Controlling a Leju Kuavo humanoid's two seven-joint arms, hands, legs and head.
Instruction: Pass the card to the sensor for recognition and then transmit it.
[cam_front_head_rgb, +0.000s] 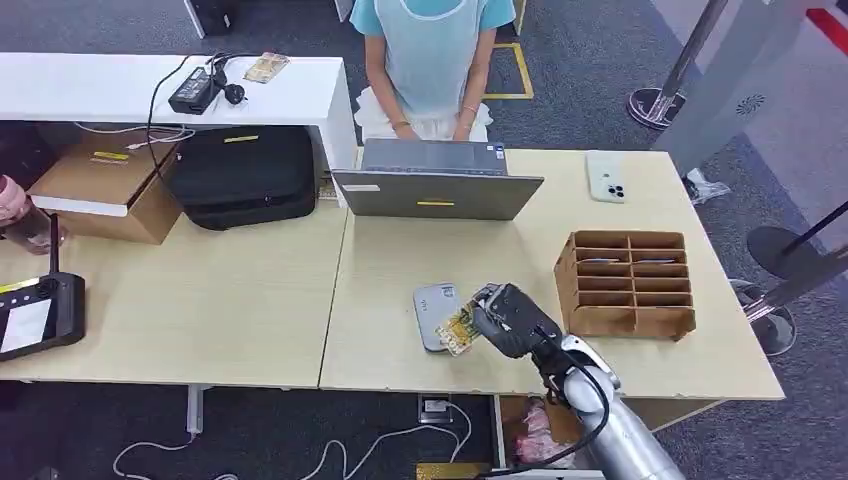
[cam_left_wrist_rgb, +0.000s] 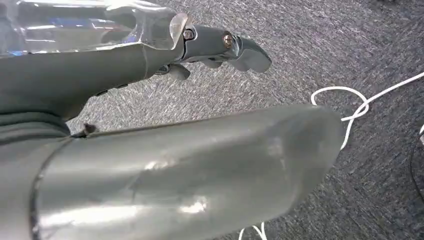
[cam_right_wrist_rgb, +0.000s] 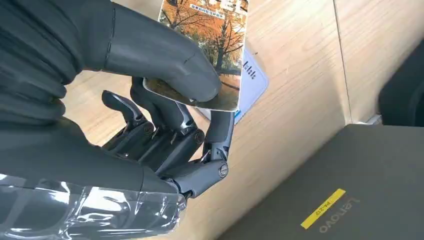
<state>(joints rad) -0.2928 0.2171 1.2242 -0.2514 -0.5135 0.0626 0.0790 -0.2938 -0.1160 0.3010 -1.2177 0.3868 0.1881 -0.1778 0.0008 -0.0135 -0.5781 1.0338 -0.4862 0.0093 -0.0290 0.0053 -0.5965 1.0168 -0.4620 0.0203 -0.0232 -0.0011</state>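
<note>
Head view shows your right hand (cam_front_head_rgb: 515, 320) pinching the card (cam_front_head_rgb: 457, 327) over the grey sensor (cam_front_head_rgb: 436, 315), at the table's (cam_front_head_rgb: 250, 300) six o'clock edge. You're at recognition; next, pass it toward twelve o'clock. Your left hand (cam_left_wrist_rgb: 150, 75) hangs empty above carpet.

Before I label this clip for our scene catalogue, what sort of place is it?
Probably an office reception or check-in desk: a person sits behind a laptop, a card reader lies on the light wood table, and a cardboard card sorter stands beside it.
</note>
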